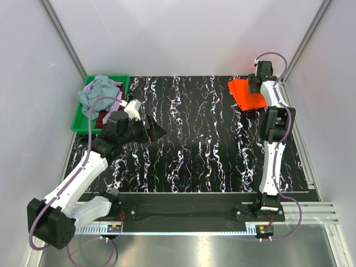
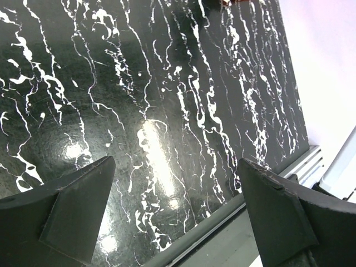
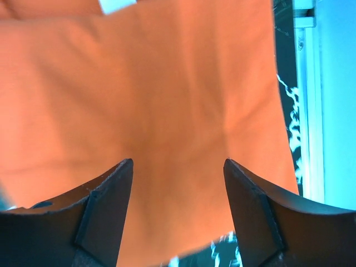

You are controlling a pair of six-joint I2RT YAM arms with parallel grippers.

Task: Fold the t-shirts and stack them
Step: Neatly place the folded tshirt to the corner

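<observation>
The bench (image 1: pixel 194 144) is a black slab veined with white, and most of it lies bare in front of me. At its far left corner stands a green bin (image 1: pixel 79 123) holding a loose heap of shirts (image 1: pixel 100 92), with grey-blue on top and lilac and dark red showing under it, none of them folded. At the far right corner lies the orange shirt (image 1: pixel 245 92), folded into a flat, squarish packet on the bench, well apart from the bin.

My right tool (image 1: pixel 255 83) hangs over that packet with its jaws apart and nothing between them. In the right wrist view the orange cloth (image 3: pixel 167 83) fills the space below the tool (image 3: pixel 178 164), smooth apart from faint creases. I cannot tell whether the tips touch the cloth. My left tool (image 2: pixel 178 211) is spread wide and empty over bare bench, just beside the bin in the top view (image 1: pixel 153 129). A small white label (image 3: pixel 117 4) peeks in at the top edge of the right wrist view.

I judge the orange shirt is folded but still being handled, with the right tool closing on it. The next move falls to the right tool: finish closing and grip the orange shirt.
</observation>
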